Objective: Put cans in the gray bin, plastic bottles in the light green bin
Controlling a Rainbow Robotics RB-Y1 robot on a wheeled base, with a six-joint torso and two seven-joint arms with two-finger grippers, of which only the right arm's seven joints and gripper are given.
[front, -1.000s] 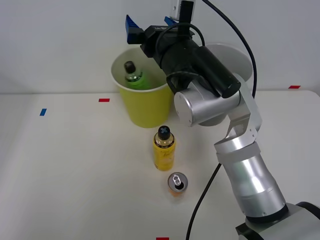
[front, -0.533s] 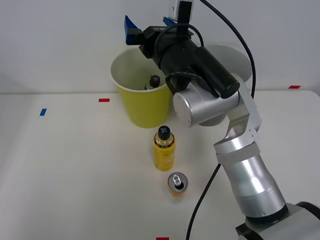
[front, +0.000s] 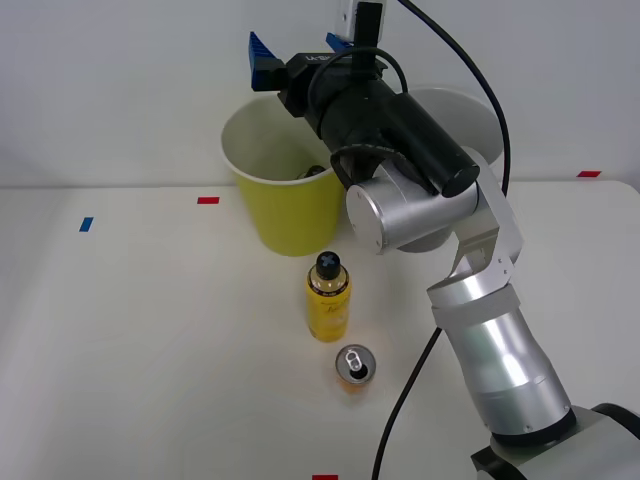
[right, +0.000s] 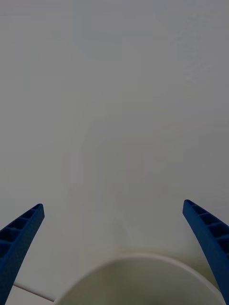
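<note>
With our right gripper (front: 300, 55) spread empty above the light green bin (front: 290, 205), top centre, we should retreat clear of its rim before descending onto the yellow bottle (front: 327, 298) mid-frame.

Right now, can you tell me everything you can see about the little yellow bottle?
The yellow bottle is small, made of what looks like clear plastic filled with yellow drink, with a dark cap on top. It stands upright on the white table, in front of the light green bin and just behind the orange can, apart from both. Nothing holds it; the open claw is above the bin.
</note>
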